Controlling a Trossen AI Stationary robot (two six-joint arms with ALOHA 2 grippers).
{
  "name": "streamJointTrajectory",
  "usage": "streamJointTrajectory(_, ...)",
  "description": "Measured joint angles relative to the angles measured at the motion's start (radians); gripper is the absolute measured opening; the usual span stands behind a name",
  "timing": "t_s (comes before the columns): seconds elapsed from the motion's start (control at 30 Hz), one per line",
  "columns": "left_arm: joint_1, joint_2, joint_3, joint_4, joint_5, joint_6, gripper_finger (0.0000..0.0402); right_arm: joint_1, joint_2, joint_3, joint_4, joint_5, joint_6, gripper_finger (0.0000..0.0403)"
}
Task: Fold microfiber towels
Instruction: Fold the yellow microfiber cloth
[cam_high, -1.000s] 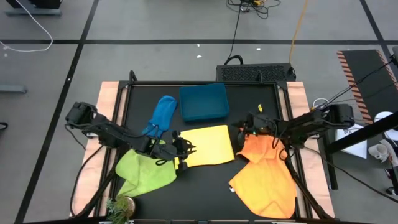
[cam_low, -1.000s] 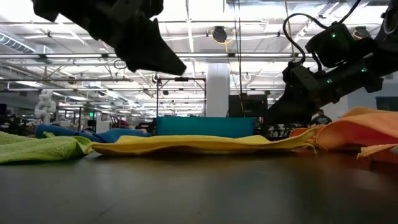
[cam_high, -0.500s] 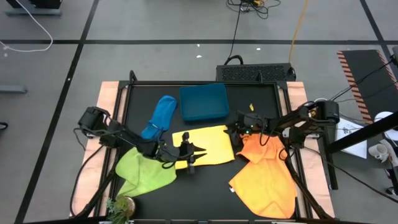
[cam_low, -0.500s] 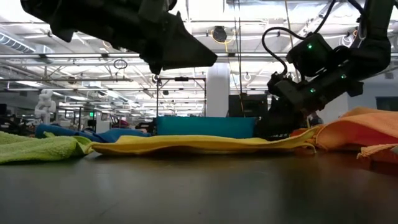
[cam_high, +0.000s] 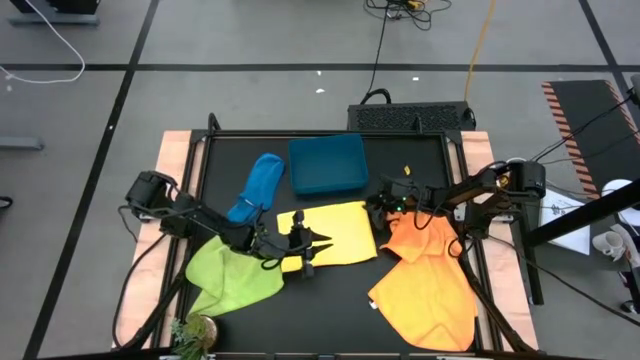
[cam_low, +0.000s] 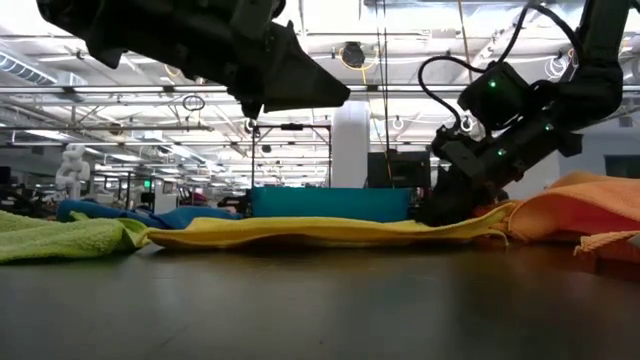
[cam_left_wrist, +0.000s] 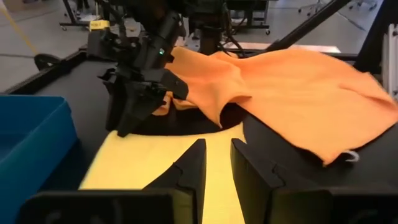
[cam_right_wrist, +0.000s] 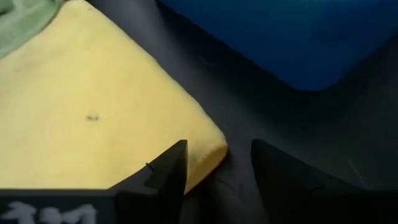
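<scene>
High view: the yellow towel (cam_high: 327, 234) lies spread flat in the middle of the table (cam_high: 420, 165), its long axis running left to right. The blue towel (cam_high: 260, 182) is bunched to its far left, the lime green towel (cam_high: 233, 277) lies at the near left, and the orange towels (cam_high: 428, 275) are heaped at the right, just touching the yellow one's right edge. The teal bin (cam_high: 327, 164) stands on the far side, just beyond the yellow towel.

The right tool (cam_high: 378, 210) sits at the yellow towel's far right corner. In its own wrist view the two fingers (cam_right_wrist: 163, 172) stand apart, with the rounded corner of the cloth lying between them and the dark table surface just past it; nothing is pinched yet. The low view shows that tool down at cloth level.

The left tool (cam_high: 312, 243) hovers over the near middle of the yellow towel, raised above it in the low view. Its fingers (cam_left_wrist: 193, 165) are slightly parted and hold nothing, pointing along the towel toward the right arm and the orange heap.

The coming move turns on that far right corner: it lies directly inside the right tool's gap, so the right arm is much the nearer for a pinch there. The left tool would probably need to shift toward a left corner to make a matching grasp.
</scene>
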Motion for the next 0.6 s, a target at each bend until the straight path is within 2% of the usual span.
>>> streamJointTrajectory(0.13,0.030,0.000,0.000,0.002,0.008,-0.033,0.0076,0.003,0.000,0.000,0.022,-0.002,-0.039,0.0156)
streamJointTrajectory(0.43,0.049,0.000,0.000,0.002,0.012,-0.079,0.0076,0.008,0.000,0.000,0.015,-0.054,-0.059,0.0087)
streamJointTrajectory(0.53,0.049,0.000,0.000,0.002,0.012,-0.077,0.0076,0.008,0.000,0.000,0.001,-0.052,-0.072,0.0087)
streamJointTrajectory(0.6,0.049,0.000,0.000,0.002,0.012,-0.076,0.0076,0.004,0.000,0.000,-0.002,-0.050,-0.085,0.0100)
